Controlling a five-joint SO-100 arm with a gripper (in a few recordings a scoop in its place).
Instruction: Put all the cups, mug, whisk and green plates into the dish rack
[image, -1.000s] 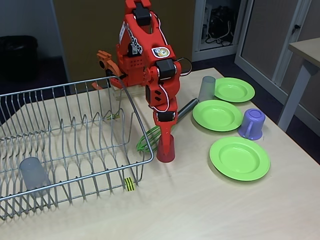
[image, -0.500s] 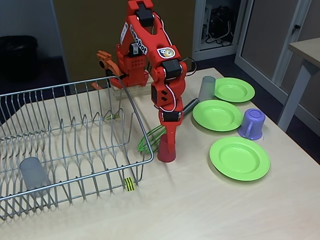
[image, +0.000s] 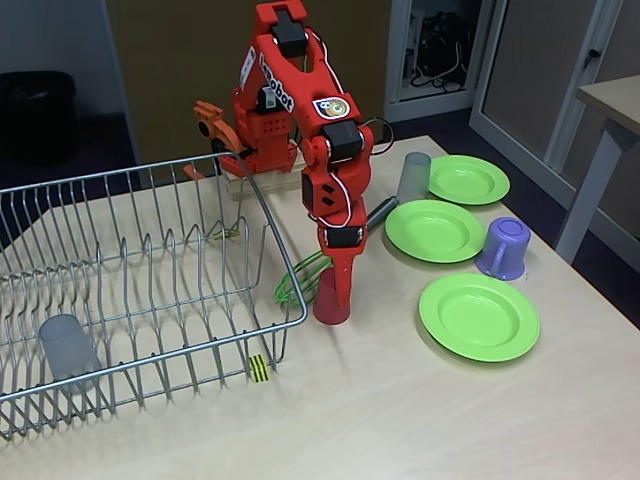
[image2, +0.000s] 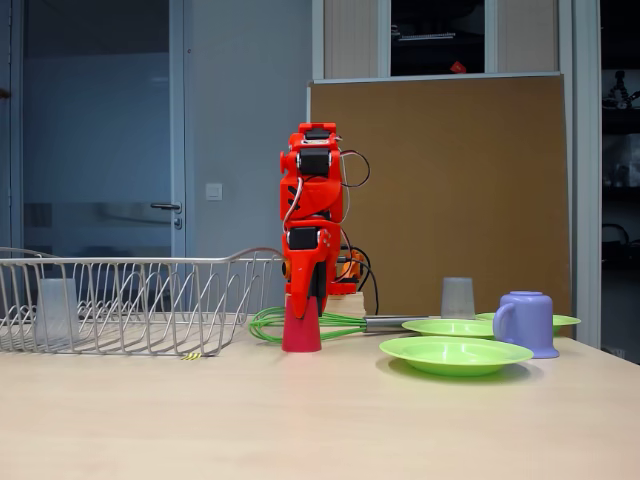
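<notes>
Gripper (image: 334, 296) is open beside tapered opaque red cup (image: 330, 308) on table.

Both fixed views are evenly and fairly brightly lit from above, with no harsh glare. Shadows are soft: faint ones lie under the green plates (image: 479, 316) to the right of the gripper (image: 338, 290) and under the dish rack (image: 140, 290) to its left. Focus is sharp nearby, slightly grainy behind the arm, where the background stays dim.
</notes>
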